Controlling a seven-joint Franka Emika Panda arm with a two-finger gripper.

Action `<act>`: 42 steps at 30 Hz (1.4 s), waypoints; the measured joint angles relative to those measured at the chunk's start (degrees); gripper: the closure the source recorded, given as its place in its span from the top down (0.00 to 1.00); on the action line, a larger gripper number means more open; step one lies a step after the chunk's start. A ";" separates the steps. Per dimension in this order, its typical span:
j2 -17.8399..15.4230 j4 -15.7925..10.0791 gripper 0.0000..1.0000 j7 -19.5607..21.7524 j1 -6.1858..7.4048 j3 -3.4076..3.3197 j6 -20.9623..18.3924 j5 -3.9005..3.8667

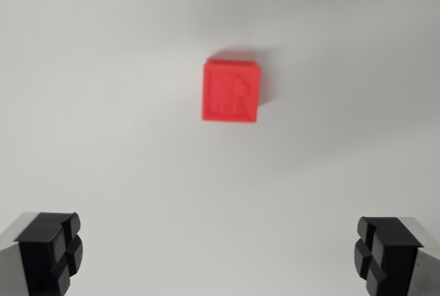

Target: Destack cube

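Note:
A red cube (232, 90) with a raised pattern on its top face sits on the white surface (103, 104), a little above the wrist view's middle. I see it from straight above, so whether another cube lies under it is hidden. My gripper (216, 255) hangs above the surface, nearer the view's bottom edge than the cube, and is open wide. One black finger pad (58, 248) shows at the bottom left and the other (378, 251) at the bottom right. Nothing is between them.
A soft shadow falls on the white surface just beyond the cube's far and right sides. No other object or edge shows in this view.

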 joint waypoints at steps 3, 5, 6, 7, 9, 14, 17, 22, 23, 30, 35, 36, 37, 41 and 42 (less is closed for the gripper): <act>-0.40 0.49 1.00 0.04 0.00 0.00 -0.87 -0.05; -0.68 0.76 1.00 0.06 0.00 0.00 -1.46 -0.08; -0.79 0.90 1.00 0.06 0.00 0.00 -1.68 -0.09; -0.88 1.05 1.00 0.07 0.00 0.00 -1.91 -0.10; -1.01 1.34 1.00 0.09 0.00 0.00 -2.34 -0.12; -1.23 1.84 1.00 0.12 0.00 0.00 -3.09 -0.15; -1.31 1.91 1.00 0.13 0.00 0.00 -3.26 -0.17; -1.24 1.91 1.00 0.12 0.00 0.00 -3.25 -0.16; -1.24 1.90 1.00 0.12 0.00 0.00 -3.25 -0.16; -1.23 1.90 1.00 0.12 0.00 0.00 -3.25 -0.16; -1.23 1.90 1.00 0.12 0.00 0.00 -3.25 -0.16; -1.23 1.90 1.00 0.12 0.00 0.00 -3.25 -0.16; -1.23 1.90 1.00 0.12 0.00 0.00 -3.25 -0.16; -1.23 1.91 1.00 0.12 0.00 0.00 -3.25 -0.16; -1.23 1.90 1.00 0.12 0.00 0.00 -3.25 -0.16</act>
